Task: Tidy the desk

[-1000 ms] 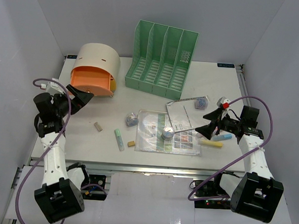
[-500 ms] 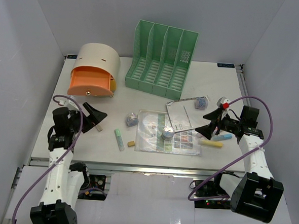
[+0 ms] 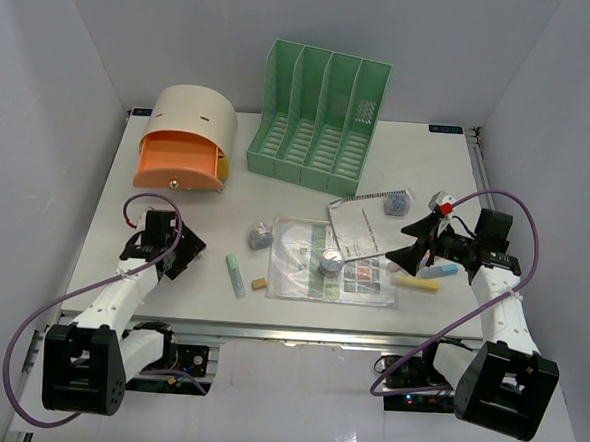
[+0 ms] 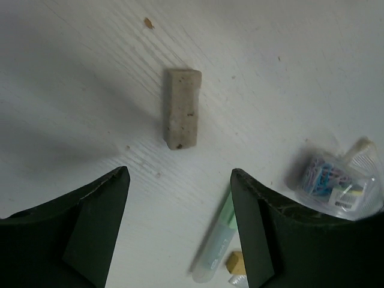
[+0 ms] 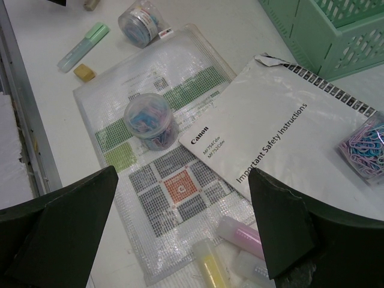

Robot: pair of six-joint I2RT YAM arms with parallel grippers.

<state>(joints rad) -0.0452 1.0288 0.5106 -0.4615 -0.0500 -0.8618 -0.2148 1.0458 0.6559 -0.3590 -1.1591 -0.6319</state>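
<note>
From above, the eraser (image 4: 182,116) is hidden under the left pincer (image 3: 185,249), well left of the clear sleeve (image 3: 330,263). It is seen whole only in the left wrist view, lying flat on the desk (image 3: 428,169) just ahead of the fingertips and not touched. In that view a small tub of clips (image 4: 336,183) is partly cut off by one finger, and the green highlighter (image 4: 219,240), which lies just left of the sleeve, is partly covered by the same finger. The print on the sleeve cannot be read. On the sleeve's right side, the pale markers (image 5: 210,261) are partly covered by the right pincer (image 3: 414,246) and clipped by the frame edge.

The left pincer is spread, nothing between its fingers, the desk lying directly beneath it and close — whether the tips touch the surface cannot be told. The right pincer is spread wide and empty, held above the sleeve's right edge, with the desk underneath. A jar (image 5: 149,120) of clips stands on the sleeve, and a booklet (image 5: 282,138) overlaps its far right corner.
</note>
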